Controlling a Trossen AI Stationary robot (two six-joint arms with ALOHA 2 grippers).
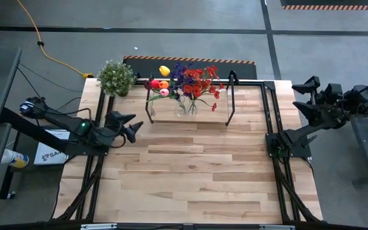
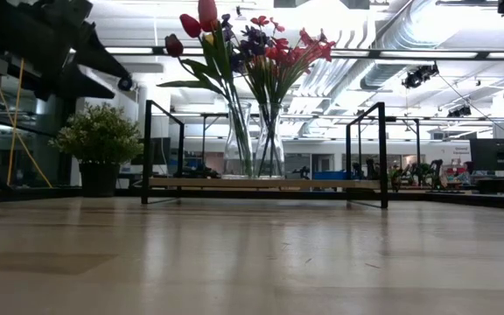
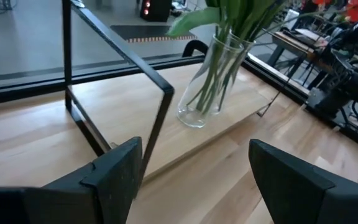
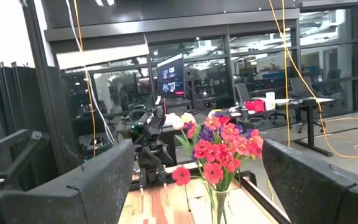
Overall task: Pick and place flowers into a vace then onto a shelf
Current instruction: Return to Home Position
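Together, two vases [image 2: 269,144] on shelf [image 2: 322,184], flowers [image 2: 274,52] inside

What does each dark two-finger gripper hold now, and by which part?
Nothing. The left gripper and the right gripper are both open and empty.

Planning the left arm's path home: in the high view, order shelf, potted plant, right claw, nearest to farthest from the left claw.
1. Shelf, beside the left claw.
2. Potted plant, far left corner.
3. Right claw, at the right edge.
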